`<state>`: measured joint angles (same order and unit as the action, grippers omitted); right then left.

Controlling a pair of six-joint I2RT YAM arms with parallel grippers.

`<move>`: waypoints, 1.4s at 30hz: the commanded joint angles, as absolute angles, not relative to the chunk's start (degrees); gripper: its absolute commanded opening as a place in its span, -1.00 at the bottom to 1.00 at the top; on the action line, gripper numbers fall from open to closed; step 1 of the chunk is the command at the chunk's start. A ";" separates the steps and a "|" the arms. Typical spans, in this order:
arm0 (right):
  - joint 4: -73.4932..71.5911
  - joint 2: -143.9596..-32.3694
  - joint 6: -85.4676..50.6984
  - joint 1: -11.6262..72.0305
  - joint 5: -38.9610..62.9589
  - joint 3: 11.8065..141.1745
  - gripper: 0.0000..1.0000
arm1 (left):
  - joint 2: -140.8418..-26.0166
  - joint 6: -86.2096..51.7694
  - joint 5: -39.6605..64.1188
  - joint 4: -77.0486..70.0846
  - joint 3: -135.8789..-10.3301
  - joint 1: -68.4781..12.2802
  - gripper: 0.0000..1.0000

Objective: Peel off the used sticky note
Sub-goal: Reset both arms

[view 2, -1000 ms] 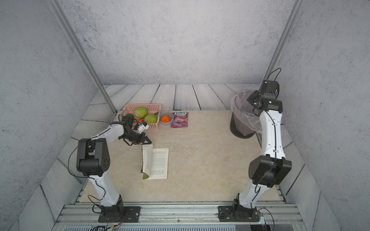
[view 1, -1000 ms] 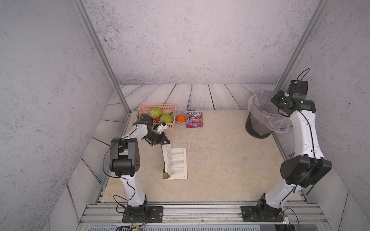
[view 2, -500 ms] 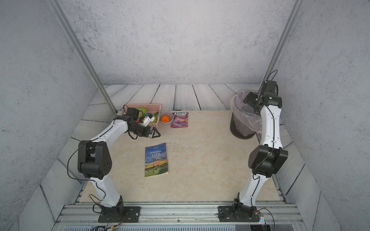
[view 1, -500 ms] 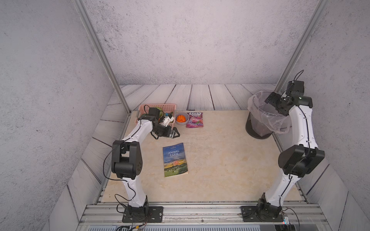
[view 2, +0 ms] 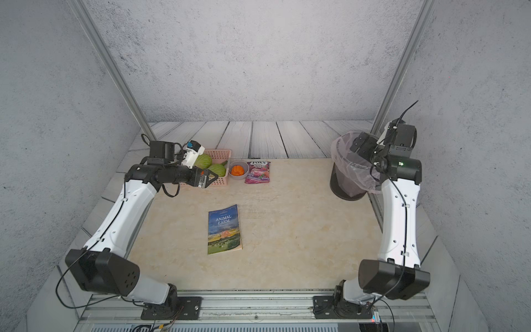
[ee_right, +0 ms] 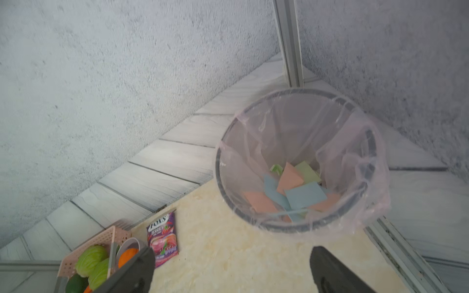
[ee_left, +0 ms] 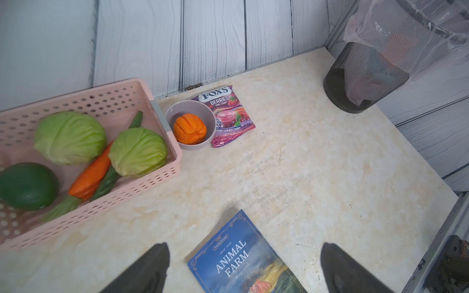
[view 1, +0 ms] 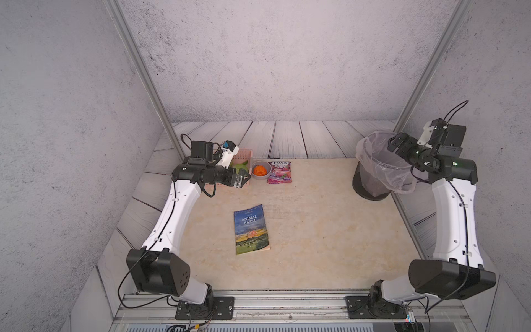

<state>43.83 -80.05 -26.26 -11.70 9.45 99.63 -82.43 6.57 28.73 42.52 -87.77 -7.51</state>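
Observation:
The closed "Animal Farm" book [view 1: 252, 230] [view 2: 224, 230] lies flat near the table's middle, cover up, and no sticky note shows on it. My left gripper [view 1: 240, 178] [view 2: 212, 178] hovers open and empty beside the pink basket, behind and left of the book [ee_left: 243, 263]. My right gripper [view 1: 395, 143] [view 2: 359, 143] hangs open and empty over the lined mesh bin [view 1: 370, 186] [ee_right: 220, 182]. Several pink, blue and green sticky notes [ee_right: 304, 194] lie at the bin's bottom. Which of them is the used one I cannot tell.
A pink basket [ee_left: 162, 175] [view 1: 244, 152] at the back left holds two cabbages, a carrot, a cucumber and an avocado. Beside it stand a grey bowl [ee_left: 200, 106] with an orange fruit and a Fox's candy bag [ee_left: 228, 114] [view 1: 279, 172].
The book, open a second ago, is now closed. My left gripper has let go and pulled back up toward the basket. Both grippers have opened; the right one stays over the bin.

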 commanded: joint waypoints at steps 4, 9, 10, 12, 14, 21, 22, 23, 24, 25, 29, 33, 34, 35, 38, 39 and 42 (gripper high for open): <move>36.51 -65.55 -23.55 -3.33 3.22 74.45 0.99 | -69.96 3.38 16.49 31.60 -71.50 -5.34 0.97; 30.75 -61.04 -20.31 8.42 -8.08 58.74 0.99 | -60.44 4.28 10.67 18.60 -53.04 -2.06 0.97; 29.83 -61.45 -20.13 10.04 -9.35 56.57 0.99 | -59.48 4.83 9.99 15.55 -49.76 -1.51 0.97; 26.82 -62.55 -19.73 12.11 -12.85 52.01 0.99 | -58.32 5.75 7.28 9.69 -43.45 -0.54 0.97; 21.94 -63.67 -18.10 12.95 -15.62 48.72 0.99 | -58.26 7.25 6.93 3.40 -37.76 0.39 0.97; -1.91 -65.48 -7.00 13.15 -14.41 37.52 0.99 | -66.22 5.98 8.07 -25.94 -24.41 0.75 0.97; -3.34 -65.93 -5.84 13.06 -14.09 37.20 0.99 | -68.33 5.92 8.54 -28.44 -23.95 0.79 0.97; -3.64 -66.37 -4.92 13.08 -14.21 37.30 0.99 | -70.41 5.71 8.76 -30.93 -23.88 0.79 0.97; -4.27 -66.91 -4.11 13.03 -14.93 37.26 0.99 | -72.48 4.95 8.61 -32.71 -24.13 0.79 0.97; -5.16 -67.52 -3.33 12.93 -15.65 37.01 0.99 | -74.48 4.55 8.59 -34.71 -24.28 0.79 0.97; -11.72 -70.53 -1.95 11.31 -16.86 33.92 0.96 | -82.22 3.63 9.39 -45.89 -22.45 0.75 0.97; -22.76 -74.74 1.82 9.36 -16.07 30.18 0.87 | -89.29 1.96 6.71 -56.25 -20.94 0.79 0.97; -24.96 -75.59 1.74 8.40 -14.95 29.68 0.87 | -87.93 1.79 5.95 -50.84 -22.24 0.79 0.97; -27.16 -76.41 0.86 7.45 -13.40 28.99 0.87 | -86.49 1.78 5.50 -45.96 -24.02 0.77 0.97; -35.15 -79.28 -2.02 3.68 -9.43 26.47 0.87 | -88.19 0.97 4.37 -48.21 -24.47 0.87 0.97; -36.96 -80.49 -2.34 2.94 -8.41 25.89 0.87 | -87.95 1.03 4.34 -46.84 -24.74 0.88 0.97; -42.48 -84.87 -2.54 1.79 -5.49 24.62 0.87 | -87.45 1.02 4.30 -45.63 -25.22 0.81 0.97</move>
<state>-32.75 -82.17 -1.54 2.33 -9.80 25.76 -88.05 1.87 5.30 -45.50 -24.29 0.38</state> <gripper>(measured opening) 0.935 0.984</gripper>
